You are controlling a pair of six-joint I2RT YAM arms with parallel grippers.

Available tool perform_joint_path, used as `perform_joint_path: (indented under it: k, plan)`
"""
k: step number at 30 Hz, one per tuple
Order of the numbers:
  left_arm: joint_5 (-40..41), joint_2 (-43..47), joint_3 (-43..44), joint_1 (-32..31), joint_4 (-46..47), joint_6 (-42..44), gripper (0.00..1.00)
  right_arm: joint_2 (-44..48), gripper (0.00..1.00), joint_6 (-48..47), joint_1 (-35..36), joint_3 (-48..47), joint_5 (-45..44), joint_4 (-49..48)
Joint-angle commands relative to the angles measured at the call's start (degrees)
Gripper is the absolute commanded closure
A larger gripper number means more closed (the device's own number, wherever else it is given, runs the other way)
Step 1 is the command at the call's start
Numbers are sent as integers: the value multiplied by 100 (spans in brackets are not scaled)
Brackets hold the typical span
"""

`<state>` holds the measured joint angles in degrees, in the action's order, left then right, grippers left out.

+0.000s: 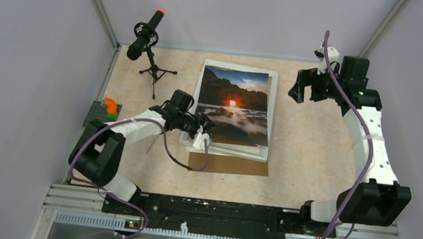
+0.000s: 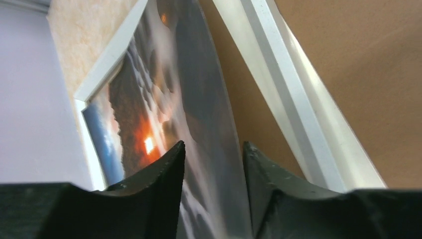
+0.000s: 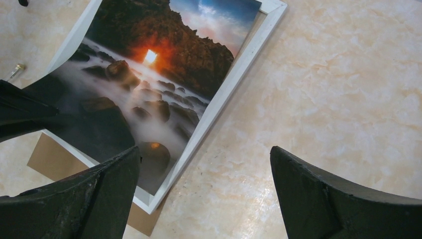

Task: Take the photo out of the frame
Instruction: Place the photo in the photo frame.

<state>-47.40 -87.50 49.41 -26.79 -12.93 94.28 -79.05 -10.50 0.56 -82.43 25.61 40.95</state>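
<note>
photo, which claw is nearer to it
Left. The left claw straddles the near left edge of the photo; the right claw hovers open, apart, beyond its far right corner.

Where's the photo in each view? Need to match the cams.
Top external: photo at centre, over the white frame.
Left wrist: photo runs down the middle, passing between the fingers of the left gripper.
Right wrist: photo fills the upper left.
Shared landmark: the orange sun glow, seen in all three.

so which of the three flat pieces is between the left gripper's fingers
The photo, the glossy sunset print; the white frame and brown backing board lie outside the left gripper.
</note>
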Motion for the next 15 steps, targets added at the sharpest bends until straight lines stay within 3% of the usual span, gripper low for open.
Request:
perform_joint_path:
  k: [1, 6, 11, 15]
  plan:
    - [0, 363, 190, -11, -548, -11, 42, 194, 1, -92, -38, 44, 120, -27]
    - [139, 901, 288, -6, -1188, -184, 26, 274, 1, -142, -32, 188, 201, 23]
    - [241, 1374, 593, 69, -1991, -492, 20, 335, 1, -171, -36, 360, 287, 45]
    - [493, 1640, 846, 107, -1869, -1635, 3, 299, 1, -147, -33, 415, 412, 27]
